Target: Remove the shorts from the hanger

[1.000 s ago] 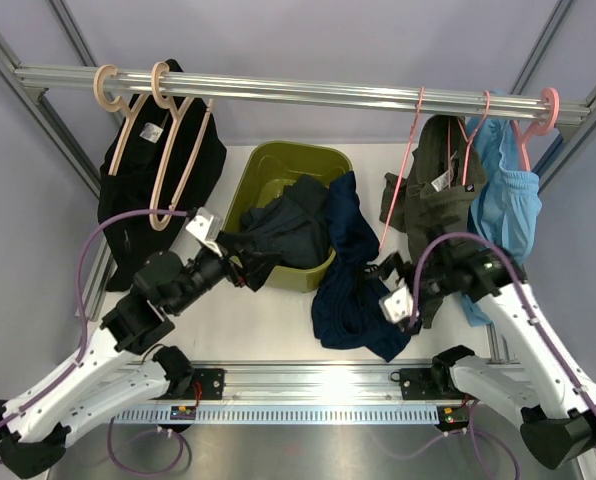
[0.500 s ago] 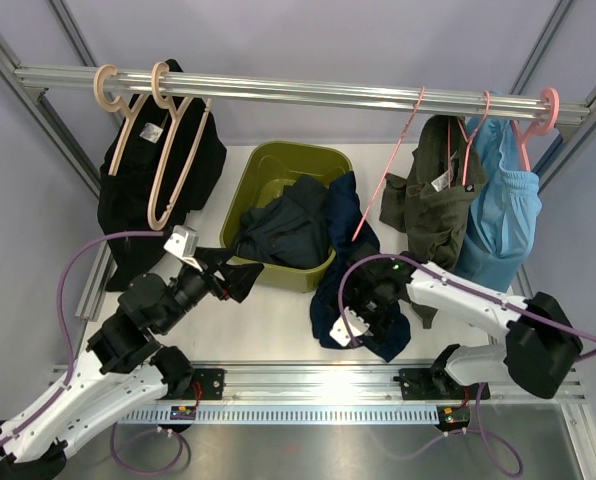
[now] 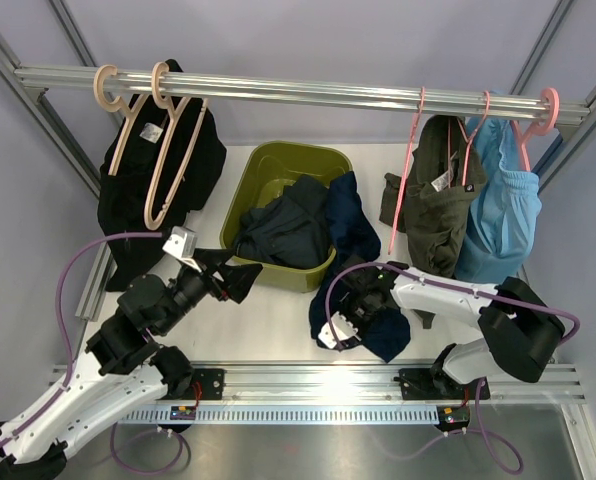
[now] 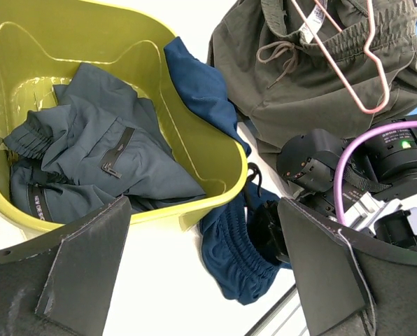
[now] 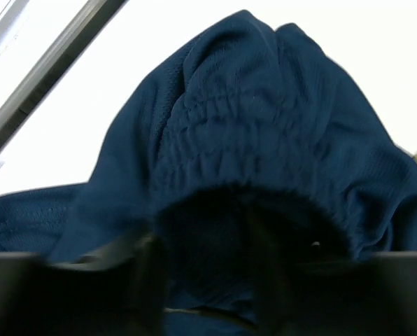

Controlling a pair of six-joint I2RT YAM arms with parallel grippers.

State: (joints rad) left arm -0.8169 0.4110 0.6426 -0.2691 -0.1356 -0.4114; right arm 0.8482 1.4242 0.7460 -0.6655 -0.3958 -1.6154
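Observation:
The navy shorts (image 3: 350, 228) are off the hanger, draped over the bin's right rim onto the table, waistband bunched near the front (image 4: 229, 252). The teal-slate shorts (image 3: 283, 230) lie crumpled inside the bin (image 4: 103, 143). My right gripper (image 3: 350, 312) is pressed down into the navy waistband (image 5: 250, 119). Its dark fingers (image 5: 152, 280) are buried in blurred fabric that lies between them, so the grip is unclear. Left of the bin, my left gripper (image 3: 240, 278) hovers open and holds nothing (image 4: 203, 204).
The yellow-green bin (image 3: 278, 160) stands mid-table. A bare pink hanger (image 3: 408, 165) hangs from the rail (image 3: 298, 90) beside olive-green shorts (image 3: 433, 215) and light-blue shorts (image 3: 498, 210) on hangers. Black garments (image 3: 128, 200) and two pale hangers hang at far left.
My right arm swung left and down from beside the olive shorts onto the navy waistband, jaws narrowing. The pink hanger swung and settled. My left arm drew back from the bin, then held still.

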